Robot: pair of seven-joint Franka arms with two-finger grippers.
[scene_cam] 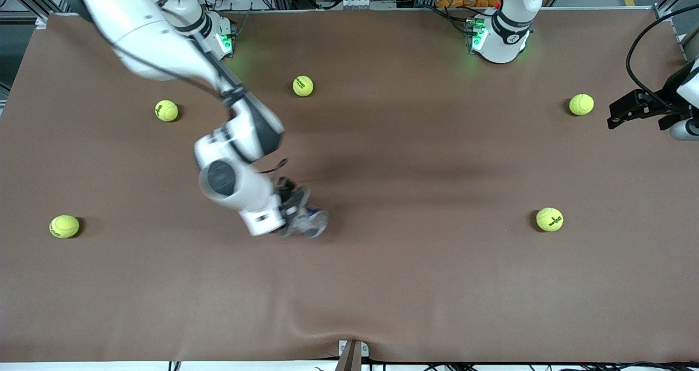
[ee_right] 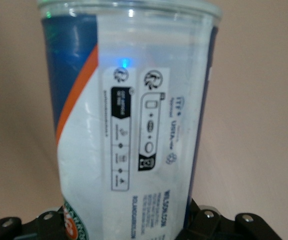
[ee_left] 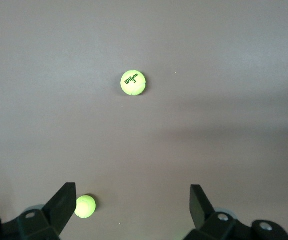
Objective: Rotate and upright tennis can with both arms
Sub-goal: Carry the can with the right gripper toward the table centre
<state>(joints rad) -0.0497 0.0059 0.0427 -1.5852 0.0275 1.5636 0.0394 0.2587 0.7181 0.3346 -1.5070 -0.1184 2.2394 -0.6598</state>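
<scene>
Lower centre-left of the front view: right end effector (scene_cam: 295, 215) clamped around the can (scene_cam: 314, 222), blurred, low over the brown bench (scene_cam: 415, 283). At the right edge, left end effector (scene_cam: 636, 109) spread wide and empty, waiting above the bench near a ball (scene_cam: 581, 104). Four more balls scattered across the bench.

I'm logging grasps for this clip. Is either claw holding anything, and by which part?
The right claw grips the tennis can around its body. The left claw is open, holding nothing.
</scene>
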